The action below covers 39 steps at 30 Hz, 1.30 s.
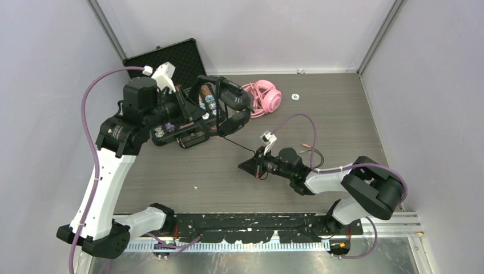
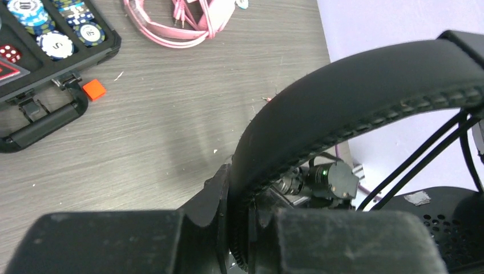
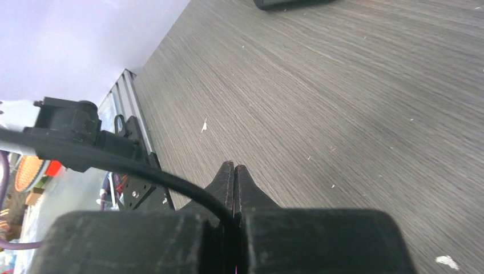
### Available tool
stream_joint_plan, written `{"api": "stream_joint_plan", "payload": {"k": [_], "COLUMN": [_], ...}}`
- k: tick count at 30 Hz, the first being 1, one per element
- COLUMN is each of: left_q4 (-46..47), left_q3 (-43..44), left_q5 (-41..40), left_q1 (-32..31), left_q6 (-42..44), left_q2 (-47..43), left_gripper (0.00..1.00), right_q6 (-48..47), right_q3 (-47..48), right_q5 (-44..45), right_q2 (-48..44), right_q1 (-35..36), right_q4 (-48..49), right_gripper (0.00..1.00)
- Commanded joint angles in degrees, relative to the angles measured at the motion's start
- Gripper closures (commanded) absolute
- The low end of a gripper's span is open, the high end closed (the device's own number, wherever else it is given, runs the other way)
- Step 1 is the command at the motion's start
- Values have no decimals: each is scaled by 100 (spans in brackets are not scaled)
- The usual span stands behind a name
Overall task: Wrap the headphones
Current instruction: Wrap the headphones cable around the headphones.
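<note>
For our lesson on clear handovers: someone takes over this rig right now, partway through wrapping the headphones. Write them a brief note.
The left tool is shut on the headband of the black headphones, holding them up off the table.
The right tool is shut low over the table, apparently pinching the black cable.
The pink headphones lie at the back of the table, with the pink cable bunched beside them.
Done: black set in hand, its cable caught.
Left: wind the black cable around the set. Check the pink set; I cannot tell whether it counts as wrapped.
</note>
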Motion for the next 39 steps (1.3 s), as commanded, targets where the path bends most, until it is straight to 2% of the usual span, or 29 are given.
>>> {"api": "stream_joint_plan", "payload": {"k": [1, 6, 11, 15, 18, 22, 26, 31, 39], "left_q4": [-128, -575, -533, -653, -825, -1061, -1158, -1354, -1565], "left_q3": [576, 720, 288, -135, -401, -530, -607, -663, -675], "left_q5": [1133, 1889, 2622, 2511, 2302, 1809, 1247, 95, -1697], "left_q1": [160, 167, 167, 167, 156, 73, -128, -569, -1043], "left_q6": [823, 1767, 2697, 3393, 3962, 4408, 4741, 5053, 4997], "left_q2": [130, 410, 336, 226, 190, 272, 367, 593, 1010], "left_gripper": [100, 100, 100, 100, 100, 100, 100, 100, 100], "right_q6": [269, 384, 748, 1036, 1090, 852, 373, 176, 413], "right_q3": [-66, 17, 261, 515, 790, 1399, 2391, 3279, 3849], "right_q5": [-362, -444, -812, -1047, -1089, -1212, -1329, -1683, -2569], "right_q2": [-348, -627, -623, -757, -1015, -1338, -1489, -1500, -1647], "right_q1": [-349, -836, -1499, -1915, -2131, -2279, -2293, -2297, -2297], "right_q4": [442, -30, -306, -566, -1161, -2391, -4130, -5518, -6195], "right_gripper": [100, 100, 100, 100, 99, 100, 100, 100, 100]}}
